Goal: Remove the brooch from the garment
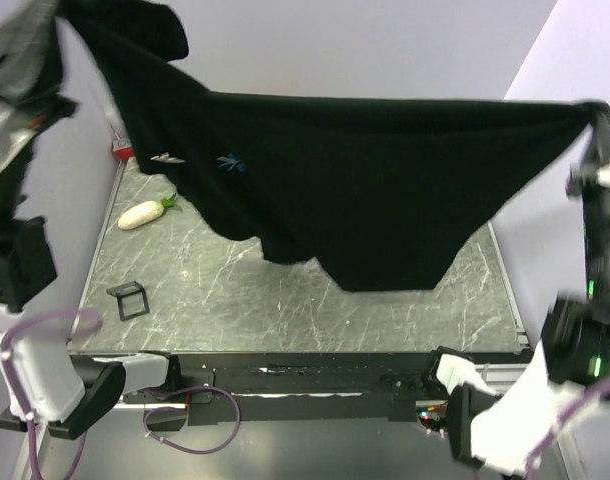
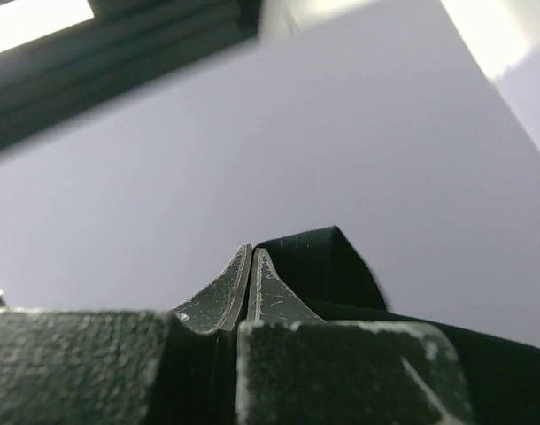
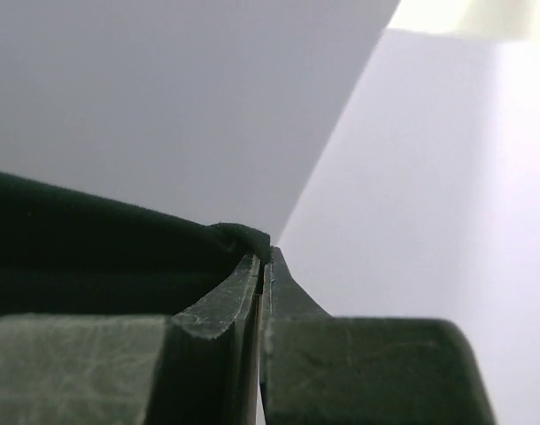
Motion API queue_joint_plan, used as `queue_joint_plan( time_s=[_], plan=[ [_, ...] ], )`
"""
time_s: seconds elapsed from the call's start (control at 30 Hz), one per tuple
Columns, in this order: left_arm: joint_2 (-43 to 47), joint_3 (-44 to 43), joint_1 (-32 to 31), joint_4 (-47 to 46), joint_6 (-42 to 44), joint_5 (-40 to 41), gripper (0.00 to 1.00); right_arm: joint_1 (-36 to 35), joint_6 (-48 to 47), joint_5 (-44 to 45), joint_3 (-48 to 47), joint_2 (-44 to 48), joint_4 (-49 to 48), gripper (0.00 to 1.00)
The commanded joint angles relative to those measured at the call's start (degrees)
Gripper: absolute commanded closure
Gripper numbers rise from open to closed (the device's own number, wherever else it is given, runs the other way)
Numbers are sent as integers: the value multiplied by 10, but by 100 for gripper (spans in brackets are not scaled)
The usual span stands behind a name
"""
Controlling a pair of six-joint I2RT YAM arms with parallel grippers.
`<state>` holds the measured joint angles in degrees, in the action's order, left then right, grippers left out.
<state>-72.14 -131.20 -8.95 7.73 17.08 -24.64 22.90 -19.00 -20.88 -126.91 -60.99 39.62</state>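
The garment (image 1: 365,190), a large black shirt, hangs stretched in the air between my two grippers, sagging over the table. The brooch (image 1: 230,161), a tiny bluish star, is pinned on its left part, beside a small white label (image 1: 167,158). My left gripper (image 1: 57,20) is raised at the top left, shut on one end of the shirt. In the left wrist view the shut gripper (image 2: 250,254) has black fabric (image 2: 327,266) beside it. My right gripper (image 1: 597,122) is raised at the far right. In the right wrist view it (image 3: 265,258) pinches the shirt's edge (image 3: 119,243).
A white radish with a green top (image 1: 145,213) lies on the grey marbled table (image 1: 285,300) at the left. A small black frame (image 1: 127,300) lies near the front left. A red object (image 1: 122,150) sits at the back left edge. Pale walls surround the table.
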Motion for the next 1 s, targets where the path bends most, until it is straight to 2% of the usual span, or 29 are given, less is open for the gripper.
queue_joint_plan(
  time_s=[0.0,0.17,0.27,0.37,0.4,0.47,0.5,0.67,0.73,0.77,0.87,0.97],
  plan=[
    [-11,-66,2,-157,-30,-2,99,5,-28,68,-25,35,22,100],
    [-73,-131,2,-201,-43,-31,99,4,-13,75,-33,48,44,100],
    [-71,-94,2,-186,-50,-59,99,4,-15,74,35,74,28,100],
    [-49,17,2,-191,-64,-80,99,4,-27,61,146,108,2,100],
    [-48,68,2,-190,-66,-87,99,4,-31,62,215,116,-11,100],
    [-59,102,2,-176,-80,-106,99,4,-42,61,286,137,-30,100],
    [-69,125,-1,-164,-82,-113,99,4,-46,58,354,141,-44,100],
    [-164,197,-52,-138,-32,-107,99,4,-85,75,563,142,-118,100],
    [-206,215,-73,-128,7,-104,99,5,-97,115,655,114,-190,100],
    [-255,214,-93,-120,20,-102,99,4,-98,131,695,99,-211,100],
    [-357,182,-127,-97,56,-91,99,7,-82,196,714,11,-283,100],
    [-452,130,-147,-83,87,-75,99,13,-61,239,676,-98,-328,100]
  ],
)
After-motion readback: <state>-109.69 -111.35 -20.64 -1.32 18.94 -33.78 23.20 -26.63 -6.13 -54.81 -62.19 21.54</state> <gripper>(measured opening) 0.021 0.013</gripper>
